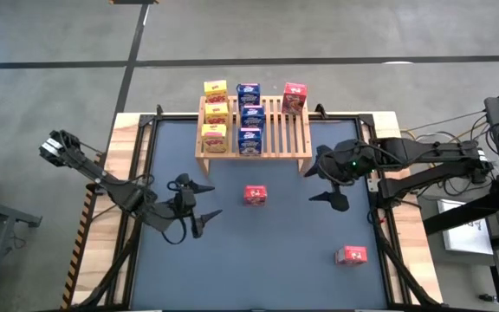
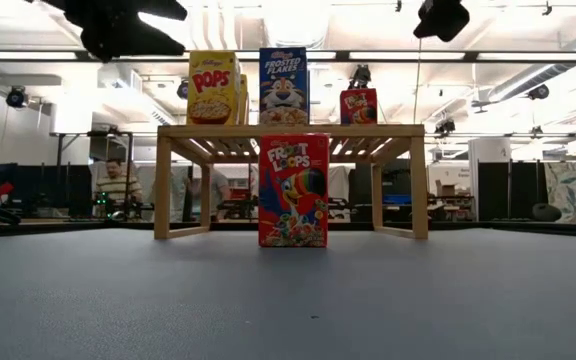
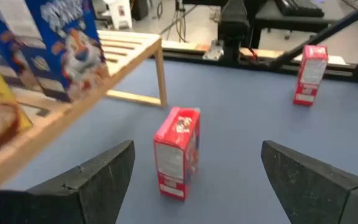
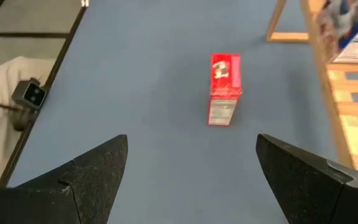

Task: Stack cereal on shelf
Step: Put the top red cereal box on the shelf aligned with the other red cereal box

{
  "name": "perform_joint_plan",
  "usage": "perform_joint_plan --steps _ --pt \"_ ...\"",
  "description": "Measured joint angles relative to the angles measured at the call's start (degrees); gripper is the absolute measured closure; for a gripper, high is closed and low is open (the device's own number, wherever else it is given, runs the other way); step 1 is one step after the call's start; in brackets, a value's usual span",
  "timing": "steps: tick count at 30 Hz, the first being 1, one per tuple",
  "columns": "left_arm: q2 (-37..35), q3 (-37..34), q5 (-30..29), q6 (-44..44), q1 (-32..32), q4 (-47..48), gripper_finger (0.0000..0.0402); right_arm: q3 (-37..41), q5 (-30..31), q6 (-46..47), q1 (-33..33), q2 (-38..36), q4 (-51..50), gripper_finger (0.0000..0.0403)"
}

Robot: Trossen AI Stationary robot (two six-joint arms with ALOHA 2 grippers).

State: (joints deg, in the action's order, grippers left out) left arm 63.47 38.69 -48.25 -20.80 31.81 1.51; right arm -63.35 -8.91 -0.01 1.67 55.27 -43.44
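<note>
Red box (image 1: pixel 255 195) stands upright on the mat before the shelf (image 1: pixel 294 134), between both spread, empty grippers, left (image 1: pixel 196 204) and right (image 1: pixel 332 180). Likely light, stiff cardboard that tips easily; pinch its narrow sides mid-height.

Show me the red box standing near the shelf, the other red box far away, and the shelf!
Nearer red box (image 1: pixel 255 195), high view, its top.
Far red box (image 1: pixel 351 255), high view, its top.
Shelf (image 1: pixel 294 134), high view, bare slats.
</note>
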Motion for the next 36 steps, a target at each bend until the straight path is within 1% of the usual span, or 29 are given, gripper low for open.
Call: perform_joint_plan --steps 6,13,16,19,21,25,29,32,36 --pt "2.9 -1.6 1.0 -4.0 0.0 -2.3 0.0067 3.5 0.0 0.7 1.4 0.2 0.0 0.0058" --pt "6.0 -1.3 1.5 -5.5 -0.1 -4.1 0.0066 7.0 0.0 1.1 1.5 0.4 0.1 0.0058" --pt "7.6 -0.2 4.3 -6.7 -0.4 -4.1 0.0061 7.0 0.1 2.0 1.5 0.4 1.4 0.0058" --pt "9.5 1.0 5.4 -6.5 -0.7 -4.0 0.0051 7.2 0.1 2.2 1.5 0.4 3.7 0.0058" --pt "10.6 2.0 5.4 -5.3 -1.2 -3.8 0.0042 7.8 0.1 1.5 1.5 0.4 6.3 0.0057" --pt "11.6 4.6 5.3 -3.0 -1.8 -2.7 0.0028 10.5 0.0 -0.1 1.5 0.4 14.7 0.0057" --pt "11.4 7.1 5.2 -2.3 -1.7 2.2 0.0024 13.7 0.2 -4.2 1.5 0.6 22.4 0.0058" --pt "10.4 6.9 3.5 -2.2 -1.4 3.2 0.0024 15.7 1.6 -6.0 1.4 0.4 27.8 0.0058" --pt "8.8 3.8 0.6 -2.3 -1.3 2.4 0.0024 18.1 5.4 -7.4 1.4 0.4 30.9 0.0058"
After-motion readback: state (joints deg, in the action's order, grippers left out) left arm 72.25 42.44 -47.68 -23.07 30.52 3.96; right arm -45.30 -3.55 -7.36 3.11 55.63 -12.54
